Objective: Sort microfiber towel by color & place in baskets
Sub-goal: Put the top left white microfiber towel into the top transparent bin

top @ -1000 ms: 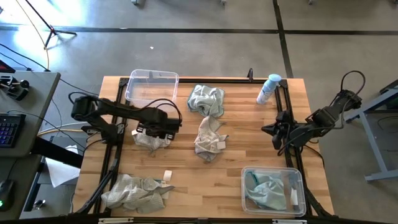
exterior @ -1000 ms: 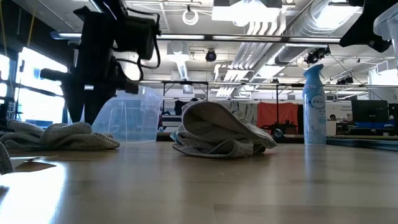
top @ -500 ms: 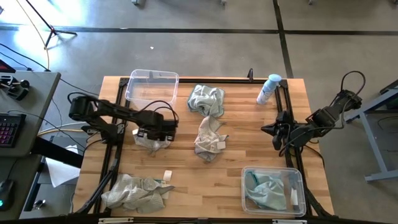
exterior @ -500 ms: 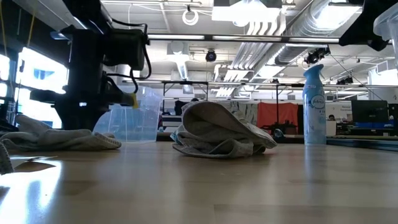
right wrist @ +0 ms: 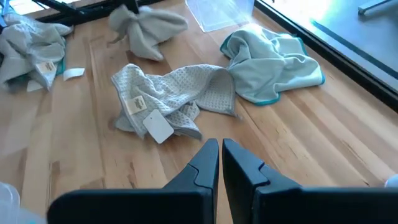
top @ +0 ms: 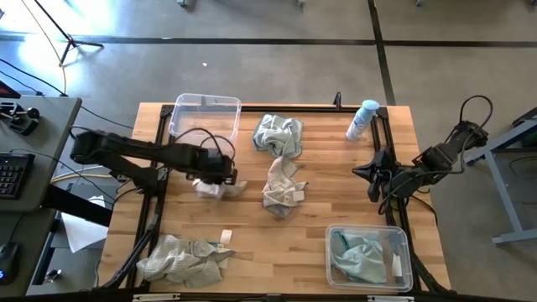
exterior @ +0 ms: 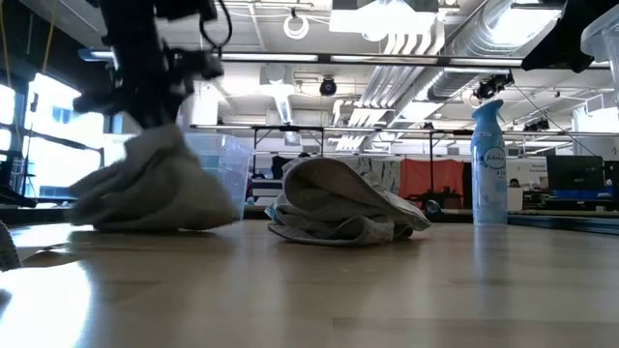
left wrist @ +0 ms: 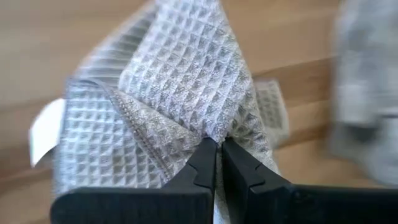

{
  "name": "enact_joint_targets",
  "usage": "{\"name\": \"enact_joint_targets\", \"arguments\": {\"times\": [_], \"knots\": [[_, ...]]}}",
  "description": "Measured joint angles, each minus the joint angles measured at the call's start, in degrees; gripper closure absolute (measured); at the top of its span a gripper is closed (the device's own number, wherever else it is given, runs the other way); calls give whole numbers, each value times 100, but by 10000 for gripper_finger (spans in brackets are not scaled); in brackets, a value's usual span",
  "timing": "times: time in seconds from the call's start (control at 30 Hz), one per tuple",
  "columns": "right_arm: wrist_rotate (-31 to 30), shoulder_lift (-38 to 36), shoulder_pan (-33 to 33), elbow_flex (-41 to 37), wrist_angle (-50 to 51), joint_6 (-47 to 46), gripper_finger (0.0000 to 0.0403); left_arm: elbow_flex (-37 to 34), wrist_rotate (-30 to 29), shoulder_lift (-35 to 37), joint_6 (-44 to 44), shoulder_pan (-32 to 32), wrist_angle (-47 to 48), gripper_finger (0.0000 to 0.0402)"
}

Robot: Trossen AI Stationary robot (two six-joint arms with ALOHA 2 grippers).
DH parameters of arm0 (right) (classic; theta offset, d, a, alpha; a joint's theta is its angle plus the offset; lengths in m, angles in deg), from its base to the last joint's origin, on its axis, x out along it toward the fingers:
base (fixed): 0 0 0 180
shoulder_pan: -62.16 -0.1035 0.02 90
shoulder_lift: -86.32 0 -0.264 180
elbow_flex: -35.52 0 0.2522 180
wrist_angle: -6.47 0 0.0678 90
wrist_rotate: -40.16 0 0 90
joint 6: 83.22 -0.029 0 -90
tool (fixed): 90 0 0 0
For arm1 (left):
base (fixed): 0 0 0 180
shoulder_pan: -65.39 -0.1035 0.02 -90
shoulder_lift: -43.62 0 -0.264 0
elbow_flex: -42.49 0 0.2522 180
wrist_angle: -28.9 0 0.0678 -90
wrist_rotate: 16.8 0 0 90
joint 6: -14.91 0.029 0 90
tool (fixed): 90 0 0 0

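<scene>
Now the left gripper (left wrist: 216, 152) fingers pinch a beige-grey towel (left wrist: 168, 106); right gripper (right wrist: 220, 155) fingers closed, empty.

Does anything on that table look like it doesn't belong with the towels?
Yes: a white spray bottle with a blue cap stands upright by the table's far right corner. It is no towel and sits in neither basket.

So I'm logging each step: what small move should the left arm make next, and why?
Probably lift straight up: the left gripper is shut on a beige-grey towel whose lower folds still touch the table, beside the empty basket.
</scene>
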Motion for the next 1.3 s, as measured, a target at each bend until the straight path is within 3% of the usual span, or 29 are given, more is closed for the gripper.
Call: {"name": "enact_joint_targets", "arguments": {"times": [0.17, 0.33, 0.57, 0.9, 1.3], "knots": [[-6, 0, 51, 0, -7, -212, 387, 1062, -426, 253, 669, 15, 768, 401], [370, 91, 370, 0, -293, -161, 400, 2289, -869, 254, 2026, -205, 1141, 401], [607, 669, 1141, 0, -1537, 516, 402, 3495, -1061, 254, 4417, -1314, 1140, 401], [1588, 1808, 2315, 0, -3110, 1021, 402, 4154, -132, 252, 6237, -3177, 1350, 401], [1861, 2401, 2841, 0, -3760, 1037, 403, 4578, -264, 243, 7014, -4234, 2297, 401]]}}
